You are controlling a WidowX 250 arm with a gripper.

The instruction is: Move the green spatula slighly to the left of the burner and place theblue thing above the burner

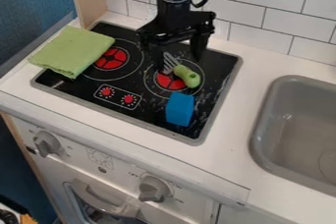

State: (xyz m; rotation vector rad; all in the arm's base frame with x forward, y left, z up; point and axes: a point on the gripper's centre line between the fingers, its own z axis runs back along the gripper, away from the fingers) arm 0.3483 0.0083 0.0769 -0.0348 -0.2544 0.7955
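Neither move appears done: the green-handled, slotted spatula point(189, 77) lies across the right-hand, red-centred burner point(169, 84); the blue faceted block point(180, 109) sits at its near side. The black two-fingered tool point(178, 61), spread wide, is empty over the spatula. Count: one spatula, one block, two burners, one folded green cloth point(73, 51), one grey sink point(279, 115).

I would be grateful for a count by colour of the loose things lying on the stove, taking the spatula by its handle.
Green: 2 (cloth, spatula)
Blue: 1 (block)
Total: 3
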